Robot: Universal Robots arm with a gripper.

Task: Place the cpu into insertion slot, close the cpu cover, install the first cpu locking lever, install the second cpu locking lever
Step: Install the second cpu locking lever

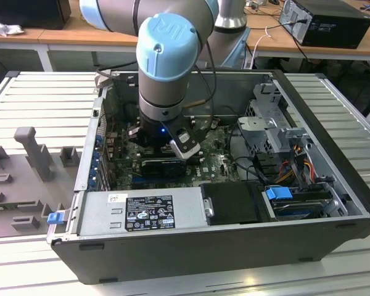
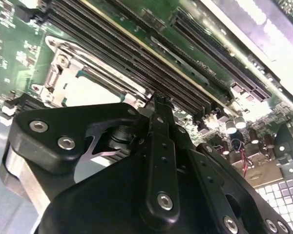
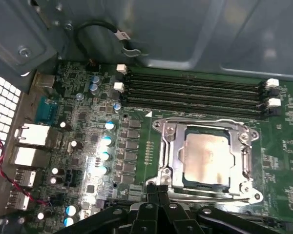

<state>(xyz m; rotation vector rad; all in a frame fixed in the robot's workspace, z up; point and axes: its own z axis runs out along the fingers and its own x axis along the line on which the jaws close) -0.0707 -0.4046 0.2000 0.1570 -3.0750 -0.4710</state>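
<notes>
Beside the cpu cover (image 3: 207, 157), memory slots (image 3: 193, 92), capacitors (image 3: 105, 156).

No legible text on anything.

The cpu (image 3: 206, 157) shows a silvery-grey top with a warm beige sheen, framed by the bright silver metal of the cpu cover (image 3: 172, 146). Around it the circuit board (image 3: 136, 122) is deep green, dotted with silver-topped capacitors (image 3: 107, 142) beside the cover. Next to the cover run long black memory slots (image 3: 190, 90) with white end clips (image 3: 272, 84). The tool (image 3: 157, 191) is matt black with silver screw heads. In the exterior view the arm's joint cap (image 1: 168, 46) is light blue, its body grey, above a dark grey computer case (image 1: 234, 246) on a pale ribbed counter (image 1: 37, 98).
</notes>
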